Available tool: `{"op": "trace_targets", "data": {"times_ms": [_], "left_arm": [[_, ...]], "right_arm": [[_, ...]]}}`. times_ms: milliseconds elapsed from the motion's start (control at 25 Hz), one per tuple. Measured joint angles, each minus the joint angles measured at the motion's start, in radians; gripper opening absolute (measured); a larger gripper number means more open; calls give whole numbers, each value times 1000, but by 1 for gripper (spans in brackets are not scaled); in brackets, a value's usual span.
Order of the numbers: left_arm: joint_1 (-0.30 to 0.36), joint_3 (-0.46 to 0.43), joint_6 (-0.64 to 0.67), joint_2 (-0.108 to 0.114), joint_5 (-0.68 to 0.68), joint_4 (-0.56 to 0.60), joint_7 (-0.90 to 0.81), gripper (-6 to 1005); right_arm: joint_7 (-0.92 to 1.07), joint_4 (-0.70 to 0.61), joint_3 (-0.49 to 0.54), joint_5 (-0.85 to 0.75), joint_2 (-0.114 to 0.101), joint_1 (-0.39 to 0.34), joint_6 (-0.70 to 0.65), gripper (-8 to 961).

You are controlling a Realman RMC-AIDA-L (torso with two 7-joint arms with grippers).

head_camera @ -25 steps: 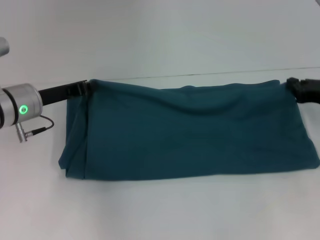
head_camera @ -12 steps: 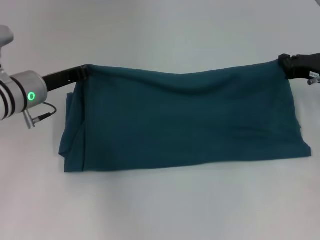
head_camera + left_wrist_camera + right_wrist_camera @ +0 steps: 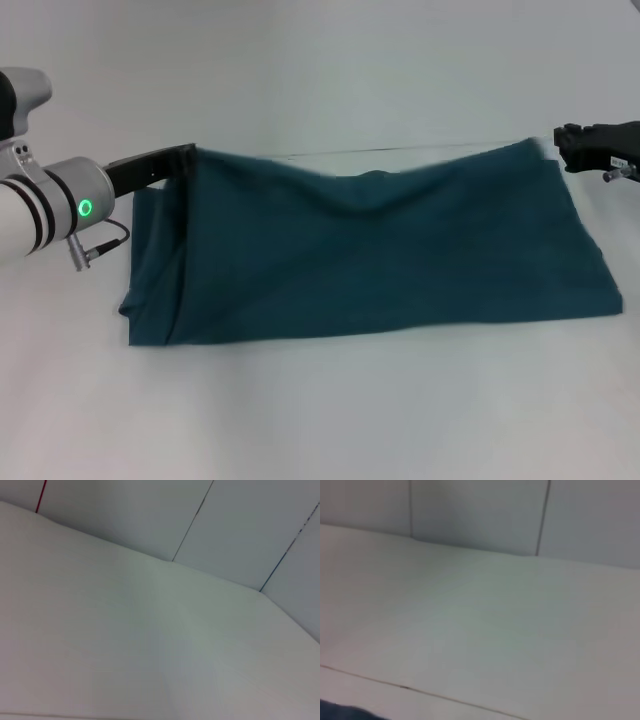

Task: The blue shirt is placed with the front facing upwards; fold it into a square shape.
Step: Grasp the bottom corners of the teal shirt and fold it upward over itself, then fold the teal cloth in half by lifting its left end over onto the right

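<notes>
Across the middle of the white table (image 3: 320, 420), the blue shirt (image 3: 370, 255) is lying as a long folded band, its near edge resting flat while its far edge is riding slightly raised and sagging in the centre. At the far left corner of that edge, the left gripper (image 3: 185, 160) is pinching the cloth, its dark fingers closed on the fabric. Off the far right corner, the right gripper (image 3: 575, 145) is sitting just beside the cloth with pale table showing between; it appears to be holding nothing, though whether its fingers are spread or closed I cannot tell.

With only one corner held, the risk is uneven tension: any pull from the left arm is likely to drag the whole band sideways or skew the fold. The loose stacked layers at the left end (image 3: 155, 270) are already bunching, and could slide apart. The sagging centre could crease, spoiling the square.
</notes>
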Motion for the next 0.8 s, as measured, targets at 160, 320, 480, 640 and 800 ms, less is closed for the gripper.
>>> {"op": "trace_targets", "data": {"times_ms": [160,320,480,640,800], "left_arm": [[5,-13,-25,-1,-9,-4,-1,44],[30,-16,-47,1,-82,3,8,206],[58,3,-39,4,-120,23,13,335],[89,26,17,4,-120,54,13,556],[128,28,148,13,-120,85,13,677]], "right_arm": [[-8,-6,-2,61,8,-9,77,121],[-23,-8,-2,124,1,-24,95,226],[-24,-16,-2,172,-3,-43,82,414],[-18,-37,-3,230,-2,-85,7,617],[29,-68,-2,244,-3,-151,-119,688]]}}
